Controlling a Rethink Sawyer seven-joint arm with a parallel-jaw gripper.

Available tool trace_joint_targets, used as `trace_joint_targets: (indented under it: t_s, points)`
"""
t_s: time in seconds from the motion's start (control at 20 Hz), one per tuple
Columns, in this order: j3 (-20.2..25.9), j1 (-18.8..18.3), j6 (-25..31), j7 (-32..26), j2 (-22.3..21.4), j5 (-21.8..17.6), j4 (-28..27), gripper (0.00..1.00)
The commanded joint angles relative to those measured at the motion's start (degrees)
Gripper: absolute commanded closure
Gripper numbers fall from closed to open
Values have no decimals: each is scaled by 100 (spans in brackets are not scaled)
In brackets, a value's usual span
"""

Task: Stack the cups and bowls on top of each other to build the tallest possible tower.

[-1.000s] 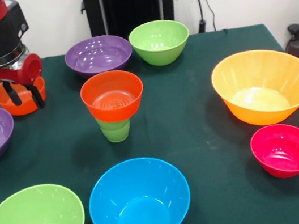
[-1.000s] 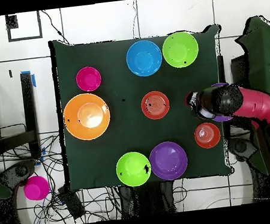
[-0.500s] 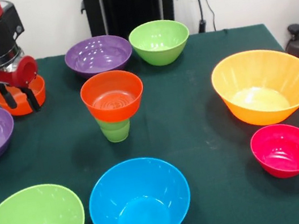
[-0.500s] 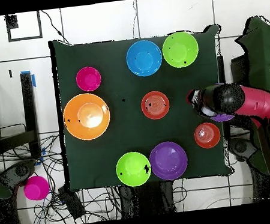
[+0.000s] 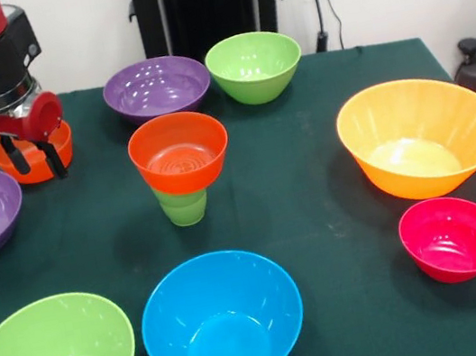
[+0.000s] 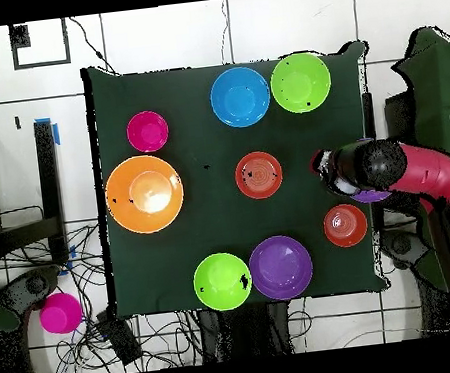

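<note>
- A dark green cloth-covered square table fills most of the front view.
- A pink-magenta round plastic bowl sits on the floor off the table's corner in the overhead view.
- Black tangled cables lie just beside it on the white tiled floor.

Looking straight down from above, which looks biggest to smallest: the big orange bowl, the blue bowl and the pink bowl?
1. Large orange bowl
2. Blue bowl
3. Pink bowl

Dark green table, scattered bowls, seemingly nine
</note>
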Motion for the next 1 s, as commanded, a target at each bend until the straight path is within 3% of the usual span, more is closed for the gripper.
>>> trace_joint_targets:
  t_s: [0.05, 1.0]
  points:
    - [126, 126, -147, -763, 90, -328, -200, 0]
    - [194, 109, -100, -1090, 243, -475, -367, 0]
